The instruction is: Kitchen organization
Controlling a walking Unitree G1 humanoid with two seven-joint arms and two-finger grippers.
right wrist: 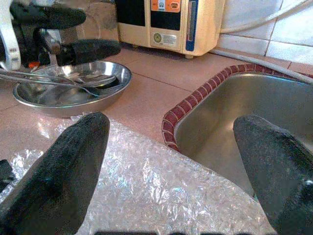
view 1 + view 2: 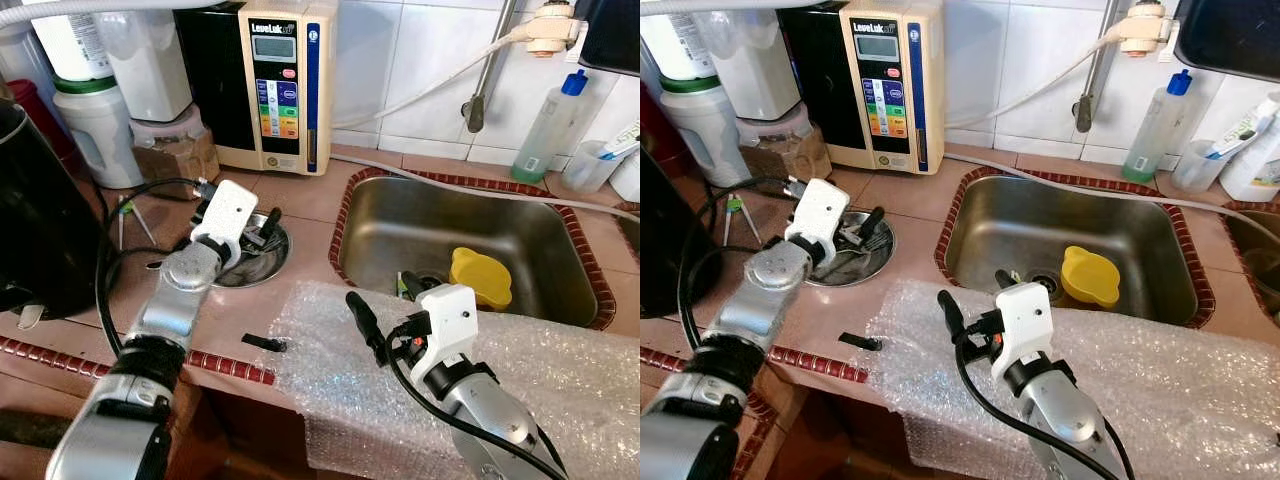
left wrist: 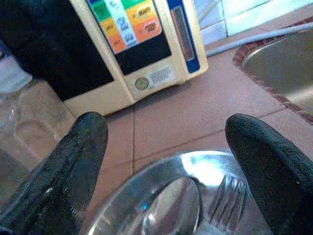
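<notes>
Fingers of your left gripper (image 2: 262,228) hang wide apart over the shallow round steel dish (image 1: 39,95) holding a steel spoon (image 3: 171,208) and fork (image 3: 227,198), so a tilted close may skid cutlery across the tiled counter toward the stainless sink (image 2: 375,225), while your right gripper (image 2: 388,300) hovers open above the bubble wrap sheet (image 2: 560,370).

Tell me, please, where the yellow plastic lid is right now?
The yellow plastic lid lies inside the stainless steel sink, on its floor beside the drain, just beyond the sheet of bubble wrap and the right gripper.
</notes>
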